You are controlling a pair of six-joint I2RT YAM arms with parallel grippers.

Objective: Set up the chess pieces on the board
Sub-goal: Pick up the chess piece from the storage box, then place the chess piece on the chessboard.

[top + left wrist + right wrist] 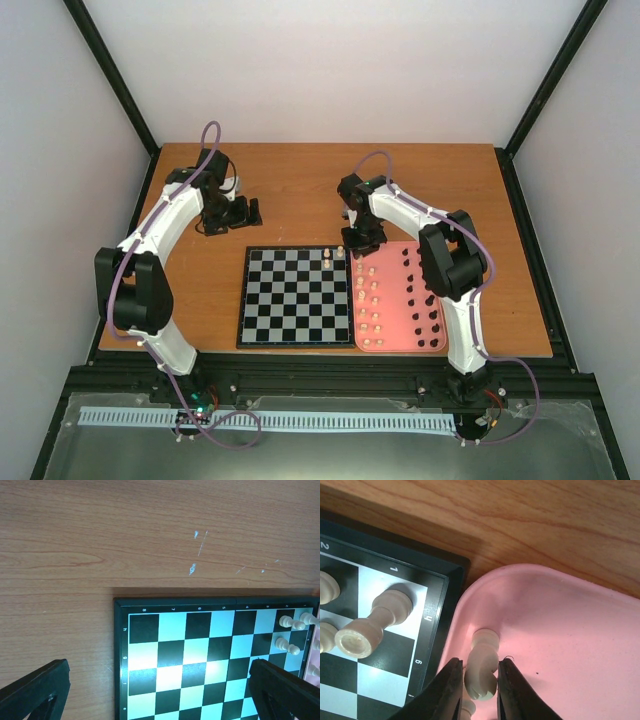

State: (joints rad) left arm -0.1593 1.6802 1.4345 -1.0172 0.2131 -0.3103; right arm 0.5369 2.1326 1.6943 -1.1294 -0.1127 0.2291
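Observation:
The board (295, 297) lies mid-table, with three cream-white pieces (335, 254) at its far right corner. They also show in the left wrist view (286, 644) and the right wrist view (374, 622). The other cream and black pieces stand in rows in the pink tray (395, 343). My right gripper (362, 240) is at the tray's far left corner. Its fingers (510, 690) are closed on the head of a cream-white piece (482, 670) standing on the tray floor (560, 630). My left gripper (235, 212) hovers open and empty beyond the board's far left corner (117, 602).
The tray touches the board's right edge (445, 610). Another cream piece (467, 710) stands just in front of the gripped one. Bare wooden table (150, 530) lies beyond the board. Black frame posts and white walls surround the table.

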